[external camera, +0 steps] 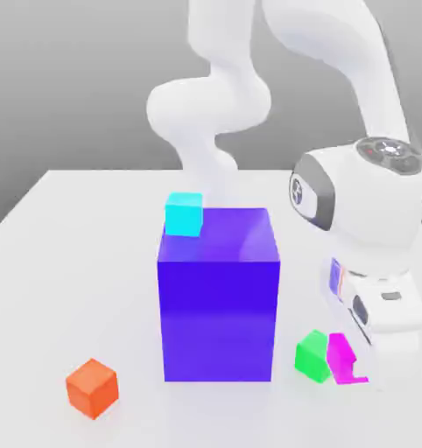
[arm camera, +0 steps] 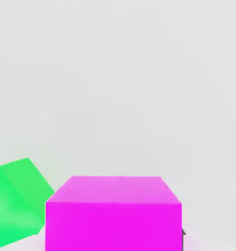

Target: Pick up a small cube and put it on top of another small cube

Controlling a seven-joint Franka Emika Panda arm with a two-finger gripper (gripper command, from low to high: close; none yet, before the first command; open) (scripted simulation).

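Claw [external camera: 361,365]: closed, gripping the magenta cube [external camera: 341,357]. Hand view agrees: cube sits between the two fingers, flat face square to the camera, top face visible. Exterior view has the near finger covering part of the cube, so its outline there is broken up. Can't tell if its underside touches the table [external camera: 219,416] or is just off it.

Green cube [external camera: 313,356] is right beside the magenta one, on the exterior view's left of it, turned at an angle to it. Can't tell if those two touch.

Next out: big blue-purple block [external camera: 219,315], upright on the table, further to the exterior view's left. Cyan cube [external camera: 184,215] is up on that block, at the exterior view's left edge of its top face.

Farthest from the claw along the front: orange cube [external camera: 92,388], on the table near the exterior view's left side, corner toward the camera. Arm [external camera: 363,192] reaches down on the exterior view's right.
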